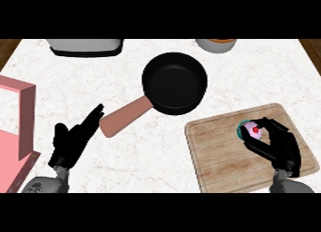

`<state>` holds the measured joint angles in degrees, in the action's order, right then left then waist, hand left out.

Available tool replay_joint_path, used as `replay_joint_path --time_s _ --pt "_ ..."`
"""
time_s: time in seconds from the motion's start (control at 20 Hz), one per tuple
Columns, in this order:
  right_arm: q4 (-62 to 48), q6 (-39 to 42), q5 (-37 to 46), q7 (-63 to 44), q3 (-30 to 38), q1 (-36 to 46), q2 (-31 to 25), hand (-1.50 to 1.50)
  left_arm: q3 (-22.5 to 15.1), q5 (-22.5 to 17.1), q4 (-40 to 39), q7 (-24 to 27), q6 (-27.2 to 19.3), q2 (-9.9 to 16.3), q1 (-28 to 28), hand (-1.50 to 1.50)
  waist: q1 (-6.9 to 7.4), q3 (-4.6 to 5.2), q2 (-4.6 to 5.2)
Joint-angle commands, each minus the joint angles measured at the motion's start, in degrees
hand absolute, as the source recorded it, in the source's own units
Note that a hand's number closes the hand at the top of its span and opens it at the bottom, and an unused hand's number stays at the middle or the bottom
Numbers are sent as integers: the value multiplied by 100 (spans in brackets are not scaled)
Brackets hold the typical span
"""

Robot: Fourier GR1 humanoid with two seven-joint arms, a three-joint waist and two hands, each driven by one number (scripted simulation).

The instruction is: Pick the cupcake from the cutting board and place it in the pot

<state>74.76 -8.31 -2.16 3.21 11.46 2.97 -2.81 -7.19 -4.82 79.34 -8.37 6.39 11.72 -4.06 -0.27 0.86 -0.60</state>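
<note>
Curling round the cupcake (251, 130), the right hand (278, 147) sits over the far right part of the cutting board (220, 152), with fingers on the far side of the cake and the thumb nearer the wrist, so the little cake is pinched between them. Only a teal wrapper edge, a pale top and a red spot show between the black fingers. Whether the cupcake is lifted clear of the wood or rests on it cannot be told from this steep angle.

That hand comes in from the lower edge on the right because the board lies on that side of the counter (156, 163), which makes it the natural one for the pick. The pot (174, 82) (it looks like a shallow black pan with a tan handle (125, 117)) lies up and to the left of the board, its handle slanting down toward the left hand (73, 140). That left hand rests open, fingers straight, near the handle's end and holding nothing; it appears idle, out of the way of the carry.

By my judgement the grasp is made and the lift and carry toward the dark bowl remain.
</note>
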Motion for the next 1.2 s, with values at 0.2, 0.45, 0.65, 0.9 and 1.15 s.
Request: replay_joint_path --time_s 0.2,0.45,0.65,0.9,1.15 --pt "732 -149 620 1235 -797 -1206 271 150 40 123 -218 312 95 -88 174 0 -9 -83 47" --pt "1533 -558 1353 1634 -1153 -1881 235 150 -65 237 188 48 -48 -214 255 0 6 -84 48" --pt "2419 -1054 2097 695 -1423 -1908 139 150 111 176 57 -72 71 -139 54 0 -3 -79 51" --pt "2966 -1256 2931 357 -1729 -2174 25 150 20 303 297 -109 -20 -273 241 0 11 -83 51" --pt "4477 -1035 4281 -1346 -2256 -2025 -117 150 119 353 135 -122 -20 -234 14 0 2 -75 50"
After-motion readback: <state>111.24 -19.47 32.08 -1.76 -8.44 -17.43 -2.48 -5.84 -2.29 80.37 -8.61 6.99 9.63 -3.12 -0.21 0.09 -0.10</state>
